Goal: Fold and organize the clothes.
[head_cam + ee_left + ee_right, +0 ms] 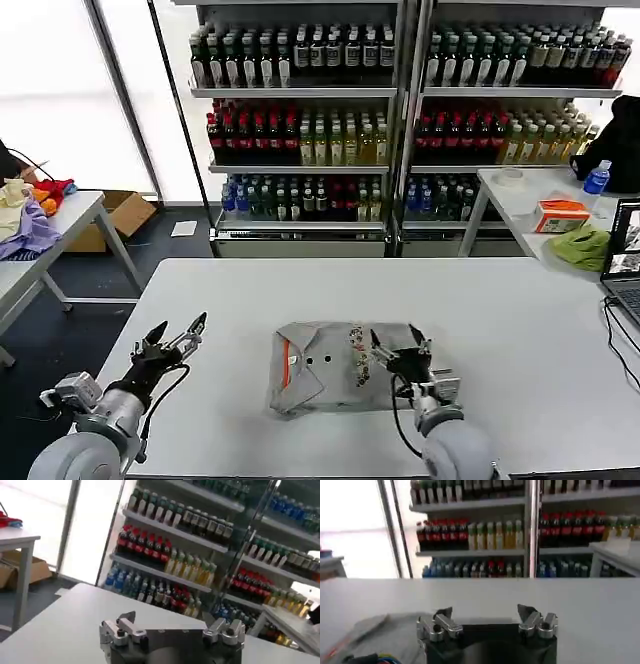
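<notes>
Shelves of bottled drinks (300, 110) fill the far wall behind a wide white table (520, 340) where a two-armed robot is at work. A light grey shirt (335, 380) lies folded into a compact rectangle at the near middle of the table, its buttoned collar (300, 362) lined in orange turned toward the left and a small multicoloured print (357, 350) showing on the upper face.

The right gripper (393, 343) sits over the right part of the folded shirt, its two dark fingers spread apart with nothing between them; the right wrist view shows the same fingers (442, 614) parted above the tabletop, with a grey fold of the shirt (380, 635) beside them. Whether the fingertips touch the fabric cannot be told.

The left gripper (178, 332) is raised above bare table to the left of the shirt, well apart from it, its fingers likewise spread and empty, as the left wrist view (170, 622) confirms.

A side table (60, 225) at far left carries purple, cream and red-orange garments (35, 205). Another table at far right holds a lime-green cloth (582, 245), an orange-topped box (560, 214), a blue bottle (597, 178) and a laptop (625, 260).
</notes>
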